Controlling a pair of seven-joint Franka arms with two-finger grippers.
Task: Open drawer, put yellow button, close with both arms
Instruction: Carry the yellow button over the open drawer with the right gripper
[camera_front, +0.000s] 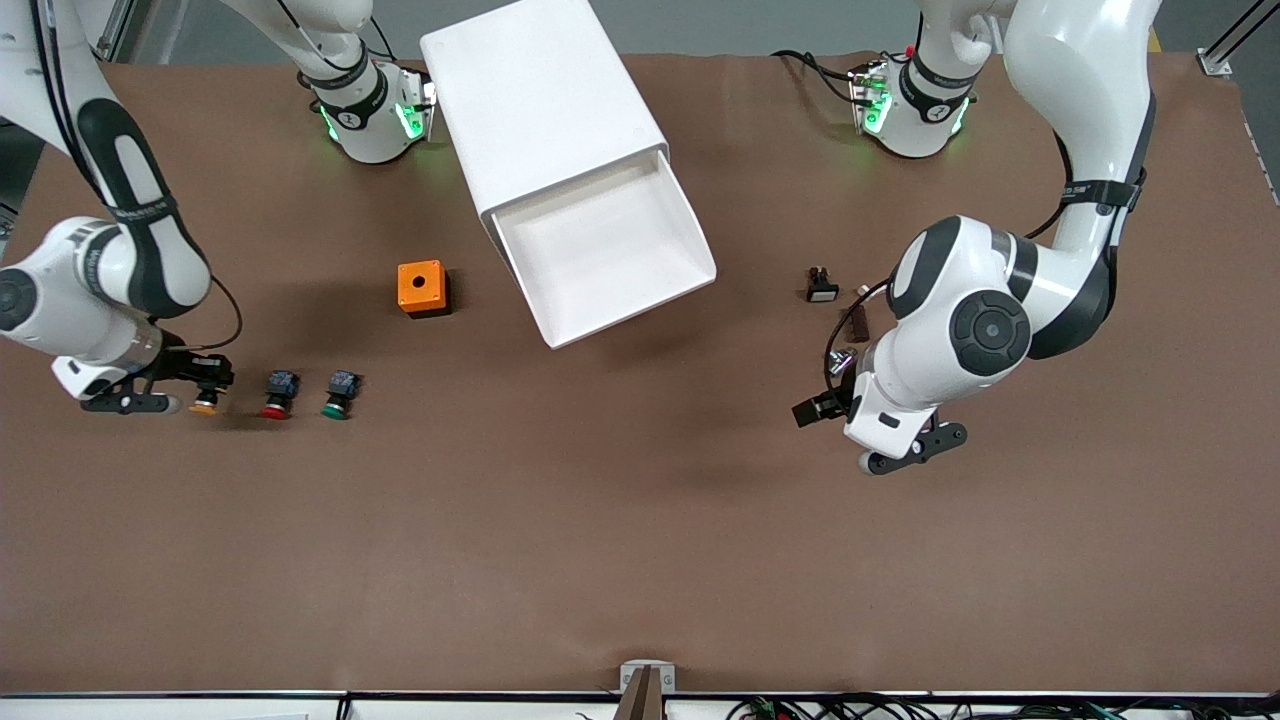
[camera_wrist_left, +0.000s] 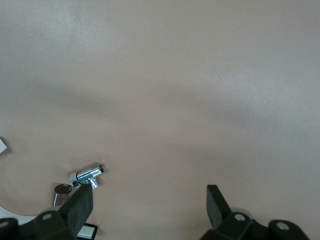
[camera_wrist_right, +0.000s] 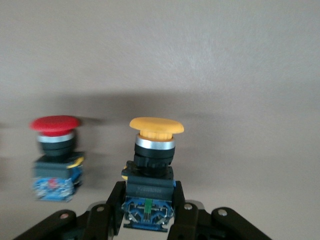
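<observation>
- Right wrist view: right gripper (camera_wrist_right: 148, 212) clamped on the yellow button's (camera_wrist_right: 151, 170) black-and-blue body, cap free.
- Red button (camera_wrist_right: 54, 156) just beside it; green button (camera_front: 339, 392) next along.
- Left gripper (camera_wrist_left: 147, 210) spread wide, holding nothing, over bare table (camera_wrist_left: 200, 90).
- Drawer (camera_front: 610, 255) stands pulled out of the cabinet (camera_front: 535, 90).

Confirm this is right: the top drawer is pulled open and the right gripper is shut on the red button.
Not quite. The drawer is open, but the right gripper is shut on the yellow button; the red button stands free beside it, as the right wrist view shows.
</observation>
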